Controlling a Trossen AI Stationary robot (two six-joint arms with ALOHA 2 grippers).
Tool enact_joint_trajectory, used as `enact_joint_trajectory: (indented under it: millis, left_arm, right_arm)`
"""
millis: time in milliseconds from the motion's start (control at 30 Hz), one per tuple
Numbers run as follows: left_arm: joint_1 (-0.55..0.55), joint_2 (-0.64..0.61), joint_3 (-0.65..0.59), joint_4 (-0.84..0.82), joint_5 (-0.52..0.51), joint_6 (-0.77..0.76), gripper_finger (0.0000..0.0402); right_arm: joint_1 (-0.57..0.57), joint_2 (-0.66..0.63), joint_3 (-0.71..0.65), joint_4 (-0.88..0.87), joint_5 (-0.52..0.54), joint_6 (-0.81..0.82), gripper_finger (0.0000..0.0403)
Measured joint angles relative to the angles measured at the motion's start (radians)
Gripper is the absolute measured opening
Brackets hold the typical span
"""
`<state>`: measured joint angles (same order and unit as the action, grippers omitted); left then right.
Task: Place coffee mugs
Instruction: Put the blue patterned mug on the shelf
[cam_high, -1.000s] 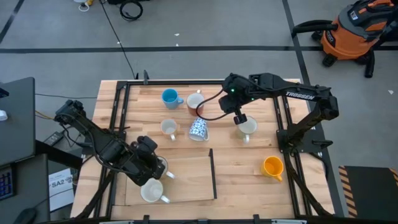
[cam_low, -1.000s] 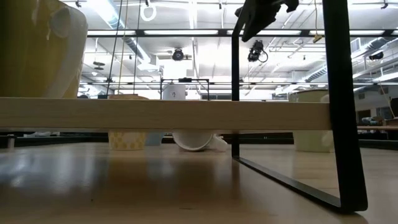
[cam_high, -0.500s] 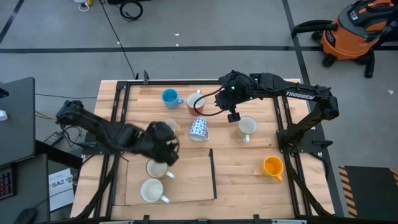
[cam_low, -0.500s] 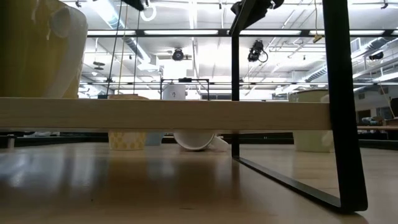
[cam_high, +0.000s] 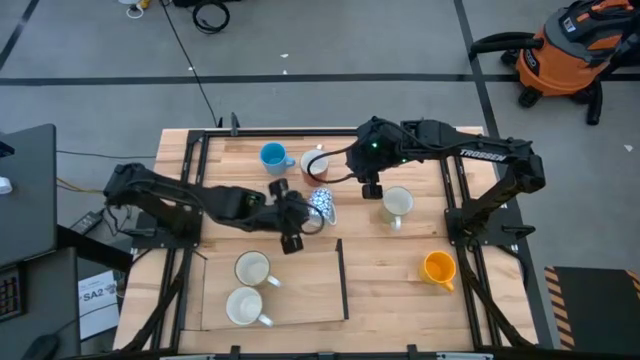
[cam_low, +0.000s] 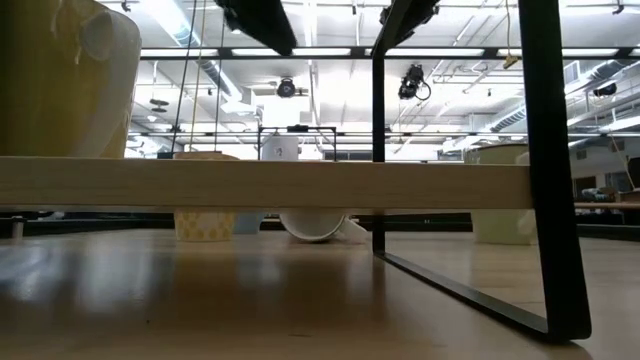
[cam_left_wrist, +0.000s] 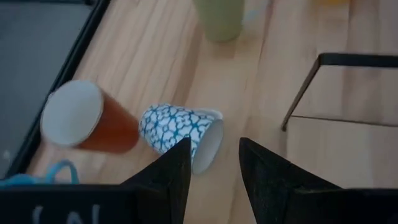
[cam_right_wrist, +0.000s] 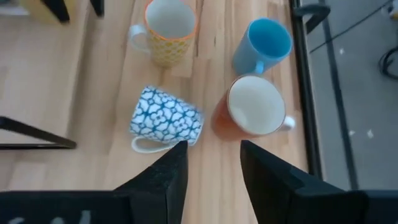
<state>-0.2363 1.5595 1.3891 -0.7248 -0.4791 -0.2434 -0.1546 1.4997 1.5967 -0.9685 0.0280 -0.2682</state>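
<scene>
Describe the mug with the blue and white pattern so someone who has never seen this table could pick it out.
Look at the middle of the wooden table, just beyond the black-framed tray. The patterned mug lies on its side there, the only tipped-over one, below the reddish-brown mug.

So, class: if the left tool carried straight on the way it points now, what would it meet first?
Probably the blue-and-white patterned mug lying on its side, right ahead of the open left tool; depth is unclear.

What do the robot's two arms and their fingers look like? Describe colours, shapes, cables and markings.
Both arms are black and jointed. The right arm bears white TROSSEN lettering, a green light and a looping black cable. The left arm shows no lettering. The fingers are dark, flat and tapered.
</scene>
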Motion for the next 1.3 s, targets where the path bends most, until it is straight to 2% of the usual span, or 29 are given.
enact_joint_trajectory:
  millis: [167,367,467,733,1033,1300]
  left_arm:
    - [0.0,0.092,0.0,0.039,-0.048,0.074,0.0142]
    - [0.0,0.195,-0.001,0.048,-0.132,0.086,0.0142]
    - [0.0,0.233,-0.001,0.05,-0.148,0.085,0.0142]
    - [0.002,0.311,-0.001,0.059,-0.156,0.071,0.0142]
    - [0.009,0.374,-0.001,0.051,-0.251,0.07,0.0142]
    - [0.045,0.374,-0.002,0.028,-0.284,0.019,0.0142]
  right_arm:
    - [0.04,-0.009,0.0,-0.084,-0.003,0.059,0.0153]
    - [0.111,-0.032,0.0,-0.175,0.003,0.133,0.0153]
    - [0.154,-0.061,-0.014,-0.186,0.041,0.168,0.0153]
    - [0.247,-0.24,-0.195,-0.135,0.183,0.33,0.0153]
    - [0.284,-0.416,-0.427,-0.009,0.188,0.408,0.0153]
    - [0.284,-0.47,-0.528,0.069,0.188,0.415,0.0153]
